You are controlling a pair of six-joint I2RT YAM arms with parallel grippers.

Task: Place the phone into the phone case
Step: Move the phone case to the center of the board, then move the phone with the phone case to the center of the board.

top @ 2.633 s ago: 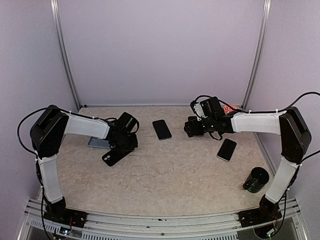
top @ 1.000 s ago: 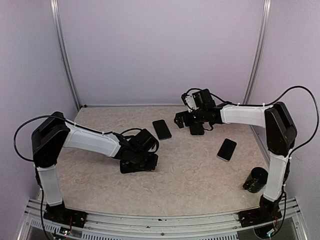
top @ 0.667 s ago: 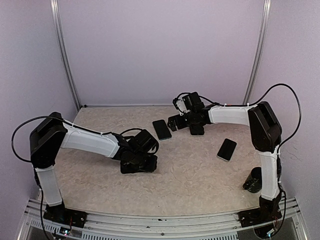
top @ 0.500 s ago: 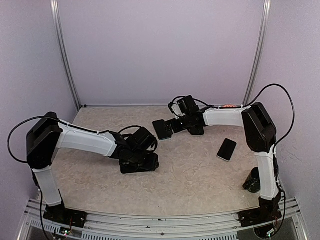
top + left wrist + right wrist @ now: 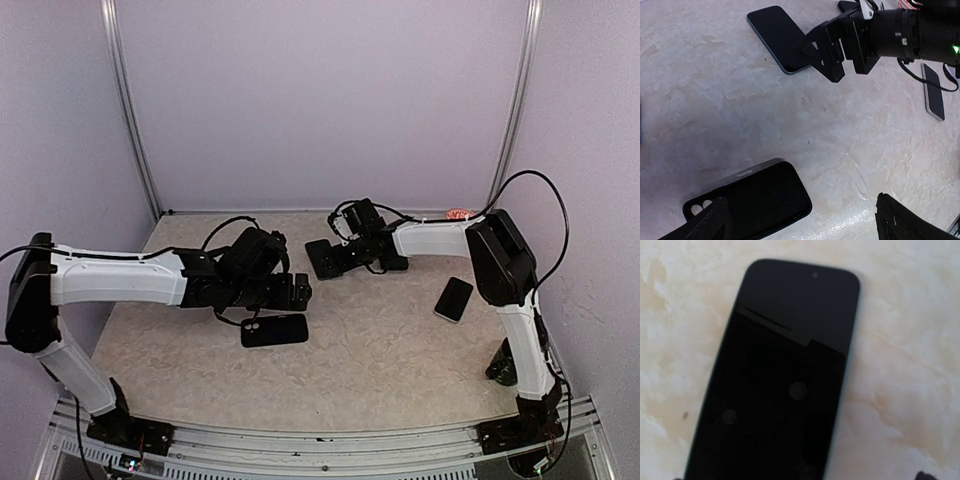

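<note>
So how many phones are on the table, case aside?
2. The rear phone lies mid-table under the right gripper; the second phone lies near the right edge. The left arm may hide more.

I see the black rectangular phone case (image 5: 274, 330) flat on the pale marbled tabletop (image 5: 385, 355), just before my left pincer (image 5: 296, 293); behind it, rightward, the dark flat phone (image 5: 321, 258) lies at my right pincer (image 5: 337, 260); a second dark phone (image 5: 454, 298) lies farther right

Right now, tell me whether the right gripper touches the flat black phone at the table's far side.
Cannot tell. In the left wrist view the right gripper overlaps the flat black phone at its edge; no view shows contact or gap plainly.
</note>
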